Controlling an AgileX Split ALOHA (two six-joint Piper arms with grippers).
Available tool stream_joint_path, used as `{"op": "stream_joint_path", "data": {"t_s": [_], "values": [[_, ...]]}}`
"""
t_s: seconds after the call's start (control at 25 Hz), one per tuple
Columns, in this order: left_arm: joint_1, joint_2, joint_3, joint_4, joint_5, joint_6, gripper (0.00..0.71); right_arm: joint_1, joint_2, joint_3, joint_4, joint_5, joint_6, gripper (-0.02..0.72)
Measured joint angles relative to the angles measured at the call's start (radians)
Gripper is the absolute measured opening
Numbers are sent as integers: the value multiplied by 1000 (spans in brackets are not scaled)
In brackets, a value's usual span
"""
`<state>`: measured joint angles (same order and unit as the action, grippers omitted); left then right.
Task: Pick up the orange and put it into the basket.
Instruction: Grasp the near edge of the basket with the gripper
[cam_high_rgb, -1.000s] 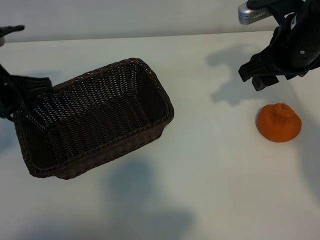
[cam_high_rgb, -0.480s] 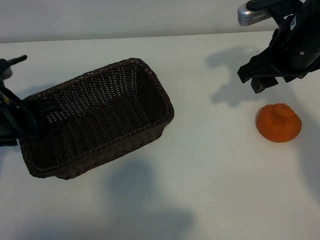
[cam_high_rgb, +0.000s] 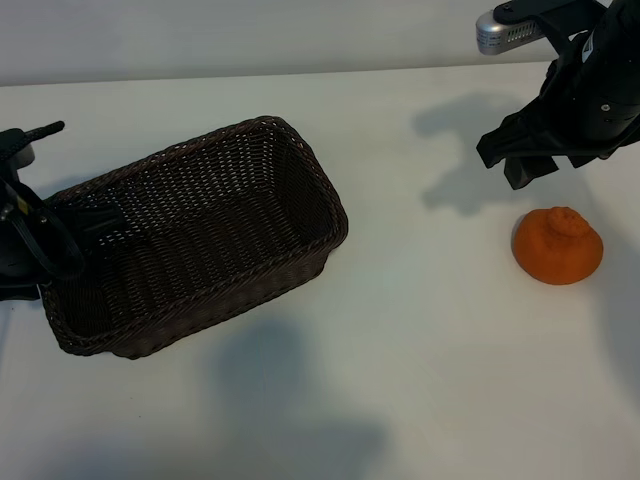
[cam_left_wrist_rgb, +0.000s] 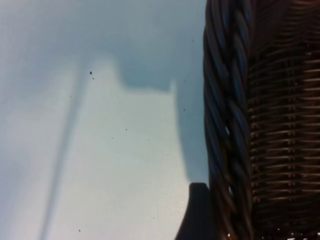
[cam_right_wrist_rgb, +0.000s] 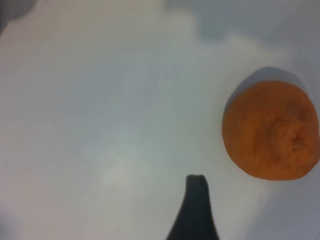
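The orange (cam_high_rgb: 557, 246) lies on the white table at the right, knob up; the right wrist view shows the orange (cam_right_wrist_rgb: 272, 131) off to one side of a dark finger (cam_right_wrist_rgb: 196, 210). My right gripper (cam_high_rgb: 520, 157) hangs open just behind and left of the fruit, apart from it and holding nothing. The dark brown wicker basket (cam_high_rgb: 215, 137) stands slanted at centre-left with nothing inside. My left gripper (cam_high_rgb: 68, 236) is open at the basket's left short end. One finger (cam_left_wrist_rgb: 198, 212) sits just outside the braided rim (cam_left_wrist_rgb: 225, 115); the other is hidden.
The white table (cam_high_rgb: 420, 330) runs wide between the basket and the orange and along the front. A pale wall (cam_high_rgb: 300, 35) closes the far edge. Arm shadows fall on the table behind the right gripper.
My left arm has come down and settled against the basket's left end. The right gripper, the orange and the basket have hardly moved.
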<state>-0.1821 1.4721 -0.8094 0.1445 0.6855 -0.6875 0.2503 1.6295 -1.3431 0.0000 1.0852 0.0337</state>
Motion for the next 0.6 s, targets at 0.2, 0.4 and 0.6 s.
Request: {"op": "stream_joint_path", "data": {"t_s": [0.2, 0.4, 0.6], "values": [[0, 22, 1, 0, 3, 0, 590, 0, 0, 0, 0, 4, 0, 572], [0, 40, 51, -2, -45, 0, 590, 0, 0, 0, 0, 9, 0, 572], [30, 62, 98, -25, -92, 19, 590, 0, 0, 0, 0, 11, 0, 572]]}}
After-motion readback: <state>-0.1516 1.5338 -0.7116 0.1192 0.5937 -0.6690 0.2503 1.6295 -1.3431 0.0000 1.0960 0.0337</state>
